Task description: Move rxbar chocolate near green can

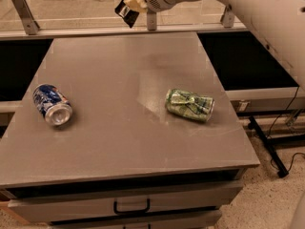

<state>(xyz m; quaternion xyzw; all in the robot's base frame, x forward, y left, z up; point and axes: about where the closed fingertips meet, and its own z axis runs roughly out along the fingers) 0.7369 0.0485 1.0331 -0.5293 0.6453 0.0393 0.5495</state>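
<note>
One gripper (135, 5): top centre, clamped on the dark-wrapped flat rxbar chocolate (126, 12).
Dented green can (189, 105): lower right of gripper, on grey table (119, 70), long axis left-right.
</note>
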